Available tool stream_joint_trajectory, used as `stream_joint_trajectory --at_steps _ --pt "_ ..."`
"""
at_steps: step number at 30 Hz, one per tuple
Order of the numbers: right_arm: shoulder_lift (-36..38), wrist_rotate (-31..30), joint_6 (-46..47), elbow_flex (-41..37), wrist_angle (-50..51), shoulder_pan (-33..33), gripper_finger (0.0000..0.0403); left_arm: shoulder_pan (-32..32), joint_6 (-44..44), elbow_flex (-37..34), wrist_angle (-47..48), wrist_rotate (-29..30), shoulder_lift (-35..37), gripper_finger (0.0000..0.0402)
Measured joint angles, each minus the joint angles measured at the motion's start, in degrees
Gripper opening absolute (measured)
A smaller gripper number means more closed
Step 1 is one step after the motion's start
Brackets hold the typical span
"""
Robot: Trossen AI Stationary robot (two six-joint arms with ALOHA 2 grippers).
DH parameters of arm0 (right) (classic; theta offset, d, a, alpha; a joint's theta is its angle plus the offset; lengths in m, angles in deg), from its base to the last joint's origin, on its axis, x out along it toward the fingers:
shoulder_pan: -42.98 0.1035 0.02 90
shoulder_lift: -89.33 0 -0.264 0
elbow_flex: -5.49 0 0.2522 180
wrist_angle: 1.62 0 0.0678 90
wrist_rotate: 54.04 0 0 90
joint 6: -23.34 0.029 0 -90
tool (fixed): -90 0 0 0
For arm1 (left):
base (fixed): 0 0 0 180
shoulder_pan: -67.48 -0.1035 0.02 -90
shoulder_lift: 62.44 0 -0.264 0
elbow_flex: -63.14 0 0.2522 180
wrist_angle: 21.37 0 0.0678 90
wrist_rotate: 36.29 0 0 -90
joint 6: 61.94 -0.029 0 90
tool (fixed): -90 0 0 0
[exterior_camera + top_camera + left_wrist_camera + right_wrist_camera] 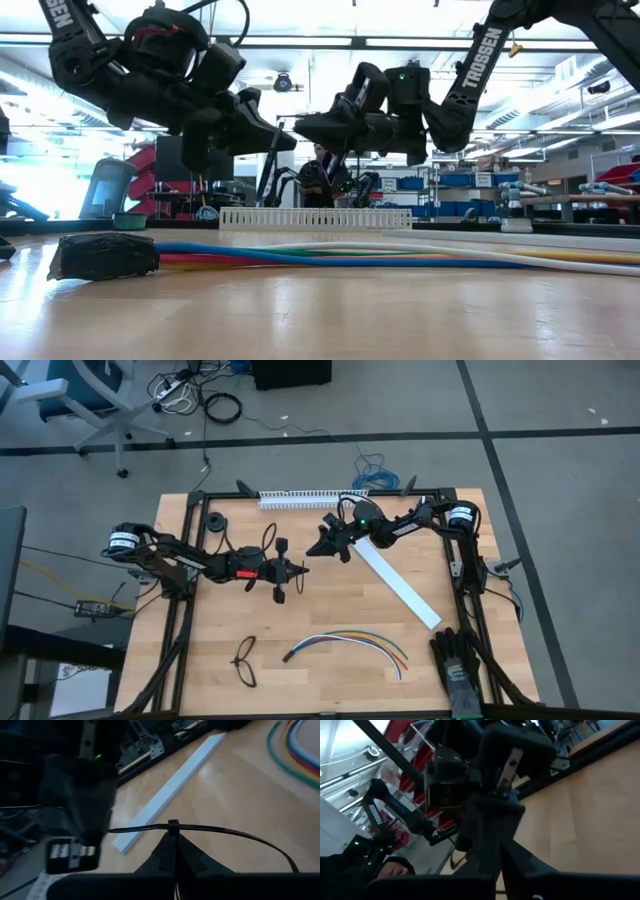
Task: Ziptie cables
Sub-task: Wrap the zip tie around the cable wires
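Note:
The cables [345,641], a fan of coloured wires joined at a dark end [100,256], lie flat on the table near its front edge, and no gripper touches them. Above the table's middle, my left gripper [298,570] is shut on the ziptie [235,834], a thin dark strip that arcs away to one side. My right gripper [312,548] meets it tip to tip from the far right and looks shut at the strip's other end. In the low view both grippers [290,130] hang well above the wires. My left gripper pinches the ziptie between its two fingertips at a small dark block on the strip [173,825]. The fingers lie about level and cross the strip, which is lifted clear of the table and runs out on both sides. My right gripper is shut where the strip's end [114,830] reaches its fingers. The view there is blurred, so the exact hold does not show.
A wide flat white strip [400,585] lies slantwise at the right under my right arm. Black glasses [245,660] lie near the front left and a dark glove [458,660] at the front right. A white toothed rail [300,498] runs along the far edge.

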Motion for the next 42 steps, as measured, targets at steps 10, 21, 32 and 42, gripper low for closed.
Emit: stream_joint_trajectory --at_steps 10,21,32,42 --pt "0.00 -8.26 -6.99 0.00 3.39 4.16 0.0096 0.00 -0.02 0.00 -0.53 0.14 0.00 0.0000" --pt "0.04 -8.04 -5.00 0.02 2.92 3.54 0.0111 0.00 0.19 0.00 -0.47 0.12 0.00 0.0000" --pt "0.04 -1.64 -1.91 0.02 4.97 0.88 0.0111 0.00 0.18 0.00 0.02 2.02 0.00 0.0000" --pt "0.04 -9.17 -6.06 0.02 2.80 4.34 0.0111 -0.19 1.80 0.00 0.04 2.21 0.00 0.0000"
